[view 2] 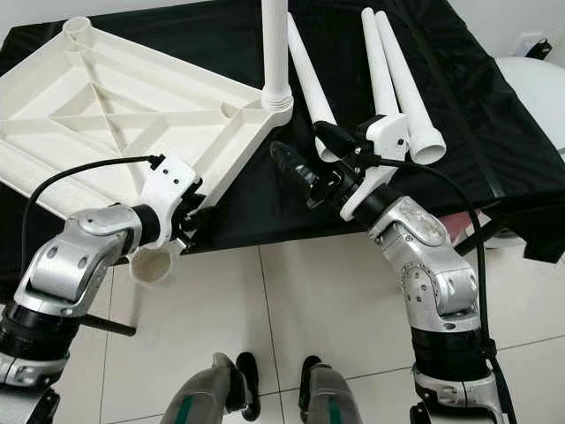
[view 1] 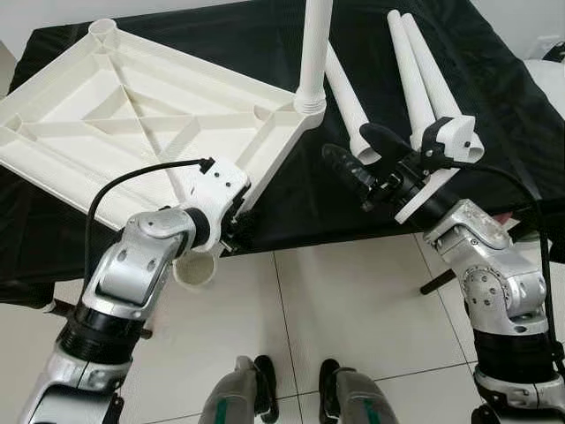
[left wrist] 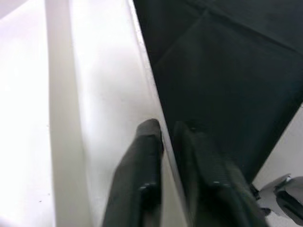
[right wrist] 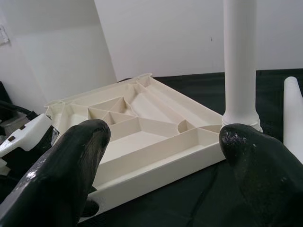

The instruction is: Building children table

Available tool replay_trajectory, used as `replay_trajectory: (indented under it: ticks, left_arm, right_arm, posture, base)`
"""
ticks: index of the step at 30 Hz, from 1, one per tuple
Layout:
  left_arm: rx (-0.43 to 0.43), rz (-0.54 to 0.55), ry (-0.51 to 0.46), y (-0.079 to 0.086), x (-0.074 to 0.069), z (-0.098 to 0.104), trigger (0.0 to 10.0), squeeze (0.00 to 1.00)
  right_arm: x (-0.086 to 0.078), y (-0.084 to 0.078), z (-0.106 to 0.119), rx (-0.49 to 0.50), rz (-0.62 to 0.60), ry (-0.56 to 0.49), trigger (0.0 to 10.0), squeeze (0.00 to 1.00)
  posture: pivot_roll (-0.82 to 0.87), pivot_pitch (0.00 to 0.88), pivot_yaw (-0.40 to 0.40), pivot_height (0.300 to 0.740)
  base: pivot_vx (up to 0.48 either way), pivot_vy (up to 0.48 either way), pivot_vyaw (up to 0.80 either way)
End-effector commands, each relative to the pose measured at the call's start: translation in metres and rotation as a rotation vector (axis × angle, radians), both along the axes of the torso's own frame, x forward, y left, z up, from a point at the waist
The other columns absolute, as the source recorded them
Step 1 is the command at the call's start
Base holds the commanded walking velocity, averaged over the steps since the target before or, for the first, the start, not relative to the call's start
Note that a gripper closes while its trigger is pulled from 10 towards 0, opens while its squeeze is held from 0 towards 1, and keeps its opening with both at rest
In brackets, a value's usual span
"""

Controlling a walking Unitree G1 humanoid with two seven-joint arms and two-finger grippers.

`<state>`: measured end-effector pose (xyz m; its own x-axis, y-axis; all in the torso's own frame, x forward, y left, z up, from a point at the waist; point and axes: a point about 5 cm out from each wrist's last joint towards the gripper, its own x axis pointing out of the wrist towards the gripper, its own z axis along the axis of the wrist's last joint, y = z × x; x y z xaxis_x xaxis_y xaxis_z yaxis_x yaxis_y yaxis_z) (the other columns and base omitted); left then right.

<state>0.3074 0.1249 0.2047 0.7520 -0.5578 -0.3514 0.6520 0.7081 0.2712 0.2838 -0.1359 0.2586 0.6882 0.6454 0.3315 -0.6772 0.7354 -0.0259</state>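
Black fingers, my left gripper (view 1: pixel 237 231): pinched on the near rim of the upturned tabletop (view 1: pixel 132 115), one finger (left wrist: pixel 139 161) inside the rim wall, the other outside over the black cloth (view 1: pixel 291 194).
Right gripper (view 1: pixel 357 163): spread wide, holding nothing, hovering just off the tabletop's near right corner, aimed toward the standing leg.
Standing leg (view 1: pixel 313 53): upright in the tabletop's right corner socket; its top is cut off by the frame.
Loose legs (view 1: pixel 415 71): three white tubes lying on the cloth beside the tabletop, past my right gripper.
Empty sockets: one (view 1: pixel 104 31) at the tabletop's far corner, one (view 1: pixel 194 269) hanging off the cloth's edge under my left wrist.
Step in hand: I judge one leg is fitted and I am shifting the tabletop for the next.
Next move: my right gripper should close on a loose leg and carry it to an open socket.
Hard to tell: whether the standing leg is fully seated; the fourth socket is out of sight.
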Motion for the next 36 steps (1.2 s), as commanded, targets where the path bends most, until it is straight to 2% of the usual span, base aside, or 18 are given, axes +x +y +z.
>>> replay_trajectory:
  ticks: [1, 2, 3, 4, 5, 6, 7, 19, 21, 24, 28, 32, 36]
  left_arm:
    - [0.022, 0.083, -0.018, 0.006, 0.003, -0.002, 0.0, 0.00]
    - [0.025, 0.086, -0.019, 0.006, 0.004, -0.002, 0.0, 0.00]
    - [0.025, 0.096, -0.016, 0.006, 0.006, -0.002, 3.2, 0.00]
    - [0.025, 0.101, -0.015, 0.005, 0.007, -0.001, 4.3, 0.00]
    - [0.025, 0.104, -0.014, 0.005, 0.008, -0.001, 4.9, 0.00]
    - [0.025, 0.104, -0.014, 0.005, 0.008, -0.001, 4.9, 0.00]
    - [0.026, 0.112, -0.014, 0.004, 0.009, -0.001, 10.0, 0.00]
    - [-0.009, 0.116, -0.022, -0.012, 0.016, 0.004, 10.0, 0.00]
    - [-0.034, 0.176, -0.035, -0.014, 0.024, 0.007, 10.0, 0.00]
    - [-0.043, 0.195, -0.037, -0.015, 0.026, 0.008, 10.0, 0.00]
    - [-0.149, 0.349, -0.074, -0.017, 0.045, 0.018, 10.0, 0.00]
    - [-0.189, 0.385, -0.090, -0.019, 0.052, 0.022, 10.0, 0.00]
    - [-0.254, 0.480, -0.129, -0.020, 0.068, 0.032, 10.0, 0.00]
  right_arm:
    - [-0.003, 0.001, 0.000, 0.003, 0.003, -0.011, 10.0, 0.00]
    - [-0.004, 0.001, 0.000, 0.004, 0.003, -0.012, 10.0, 0.00]
    - [-0.004, 0.001, 0.001, 0.005, 0.003, -0.012, 10.0, 0.00]
    - [-0.005, 0.002, 0.001, 0.007, 0.006, -0.013, 10.0, 0.00]
    - [-0.005, 0.003, 0.001, 0.007, 0.008, -0.014, 10.0, 0.00]
    - [-0.005, 0.003, 0.001, 0.007, 0.008, -0.014, 10.0, 0.00]
    - [-0.006, 0.003, 0.002, 0.009, 0.012, -0.015, 10.0, 0.00]
    - [-0.011, 0.007, 0.001, -0.002, 0.048, -0.010, 10.0, 0.00]
    - [-0.012, 0.006, 0.001, 0.000, 0.045, -0.009, 10.0, 0.00]
    - [-0.012, 0.006, 0.001, 0.001, 0.044, -0.008, 10.0, 0.00]
    - [-0.015, 0.006, 0.001, 0.010, 0.037, -0.008, 10.0, 0.00]
    - [-0.016, 0.007, 0.002, 0.016, 0.035, -0.009, 10.0, 0.00]
    - [-0.019, 0.009, 0.004, 0.025, 0.040, -0.012, 10.0, 0.00]
  posture:
    - [-0.09, 0.237, 0.068, 0.740]
    - [-0.09, 0.237, 0.068, 0.740]
    - [-0.09, 0.236, 0.068, 0.740]
    - [-0.09, 0.234, 0.067, 0.740]
    - [-0.09, 0.234, 0.067, 0.740]
    - [-0.09, 0.234, 0.067, 0.740]
    - [-0.09, 0.233, 0.066, 0.740]
    - [-0.10, 0.230, 0.065, 0.740]
    - [-0.10, 0.232, 0.066, 0.740]
    - [-0.10, 0.232, 0.066, 0.740]
    - [-0.11, 0.240, 0.072, 0.740]
    - [-0.11, 0.242, 0.073, 0.740]
    - [-0.11, 0.246, 0.074, 0.740]
  base:
    - [0.000, 0.000, 0.00]
    - [0.000, 0.000, 0.00]
    - [0.000, 0.000, 0.00]
    - [0.000, 0.000, 0.00]
    - [0.000, 0.000, 0.00]
    - [0.000, 0.000, 0.00]
    - [0.000, 0.000, 0.00]
    - [0.000, 0.000, 0.00]
    - [0.000, 0.000, 0.00]
    - [0.000, 0.000, 0.00]
    - [0.000, 0.000, 0.00]
    - [0.000, 0.000, 0.00]
    - [0.000, 0.000, 0.00]
